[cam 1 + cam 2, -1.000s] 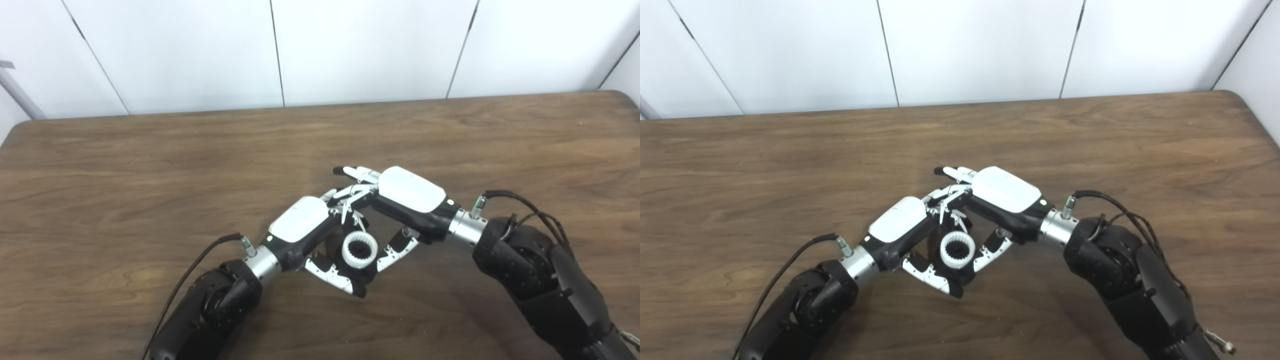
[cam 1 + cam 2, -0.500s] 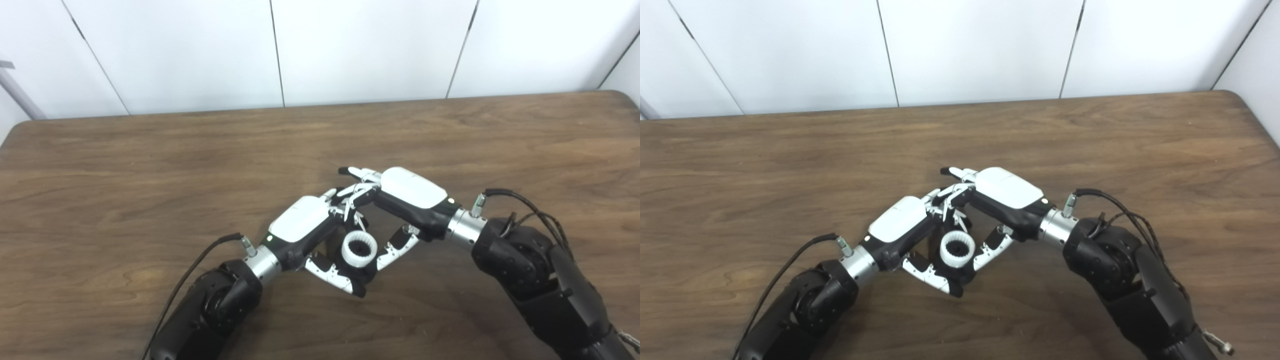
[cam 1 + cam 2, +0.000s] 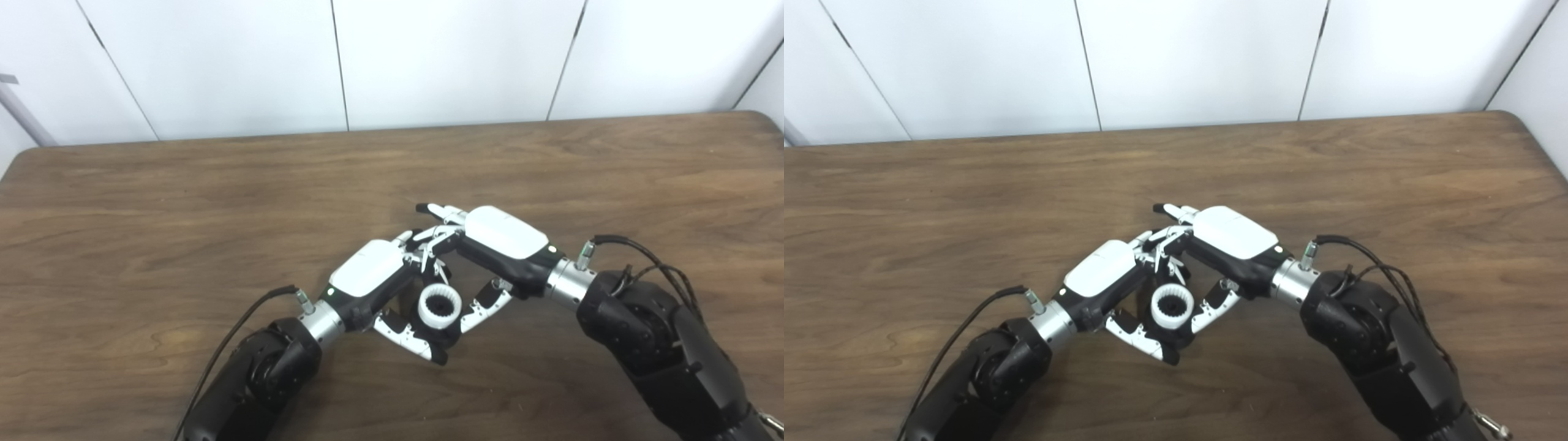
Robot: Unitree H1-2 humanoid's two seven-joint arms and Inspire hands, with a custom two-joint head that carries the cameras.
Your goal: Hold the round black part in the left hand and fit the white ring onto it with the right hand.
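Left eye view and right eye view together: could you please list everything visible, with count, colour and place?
White toothed plastic ring: one, white, between the two hands above the table's near middle.
Round black part: one, black, mostly hidden under and inside the ring.
Wooden table: one, brown, fills the scene.
Wall panels: white, behind the table.
Left robot hand: one, white and black, closed around the black part from the left.
Right robot hand: one, white and black, fingers at the ring from the right.
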